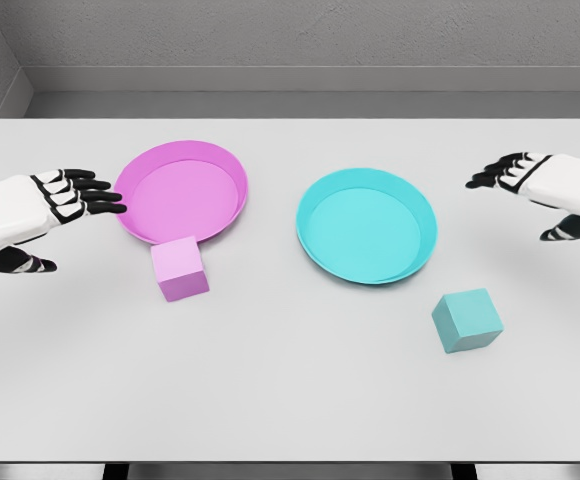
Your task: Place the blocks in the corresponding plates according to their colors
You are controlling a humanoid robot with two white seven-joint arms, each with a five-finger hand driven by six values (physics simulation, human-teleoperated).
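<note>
A pink block (179,268) sits on the white table just in front of the pink plate (182,190), touching its near rim. A teal block (467,320) rests on the table to the front right of the teal plate (367,225), clearly apart from it. Both plates hold nothing. My left hand (70,205) hovers at the left edge, fingers spread, its fingertips close to the pink plate's left rim. My right hand (530,190) hangs at the right edge, fingers spread, to the right of the teal plate and above the teal block. Neither hand holds anything.
The white table (290,400) ends at a near edge along the bottom of the view. A grey wall (290,40) runs behind the far edge.
</note>
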